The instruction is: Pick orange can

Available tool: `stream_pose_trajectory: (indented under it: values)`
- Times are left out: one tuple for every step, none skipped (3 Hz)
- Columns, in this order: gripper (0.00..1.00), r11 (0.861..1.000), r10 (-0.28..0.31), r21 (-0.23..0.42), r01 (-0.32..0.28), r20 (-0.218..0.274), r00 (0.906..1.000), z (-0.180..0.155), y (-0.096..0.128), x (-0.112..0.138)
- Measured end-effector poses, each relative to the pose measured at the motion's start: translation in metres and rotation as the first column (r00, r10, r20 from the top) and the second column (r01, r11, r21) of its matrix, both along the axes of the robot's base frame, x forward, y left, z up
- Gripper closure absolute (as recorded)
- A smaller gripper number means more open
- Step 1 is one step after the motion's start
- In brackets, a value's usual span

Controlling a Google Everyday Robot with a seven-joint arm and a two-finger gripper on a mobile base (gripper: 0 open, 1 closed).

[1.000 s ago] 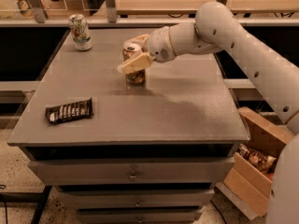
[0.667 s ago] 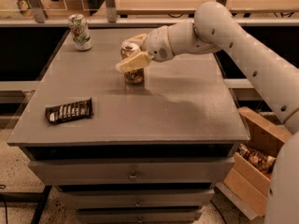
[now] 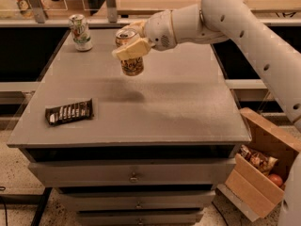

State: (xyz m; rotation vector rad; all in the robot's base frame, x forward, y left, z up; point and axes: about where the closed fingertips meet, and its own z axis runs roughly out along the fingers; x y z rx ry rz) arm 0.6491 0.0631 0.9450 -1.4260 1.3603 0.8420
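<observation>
My claw (image 3: 130,42) is reached in from the right over the rear half of the grey surface (image 3: 188,107), and it is closed on the orange can (image 3: 132,66). One pale finger (image 3: 130,50) lies across the near side of the can just below its silver top; the other sits behind it. The fingers are only as far apart as the can is wide. The can is close to upright in my grip, its tan lower body showing beneath the finger. It looks raised off the surface, with a dark shadow lying on the grey top just below and in front of it.

The green-and-white can (image 3: 80,32) stands upright at the rear left corner, well apart from my claw. A dark snack bar (image 3: 69,112) lies flat near the front left edge.
</observation>
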Motion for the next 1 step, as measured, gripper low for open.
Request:
stream_pose_trajectory:
  values:
    - [1.00, 1.000, 0.000, 0.000, 0.000, 0.000, 1.0000, 0.0000, 0.0001, 0.0000]
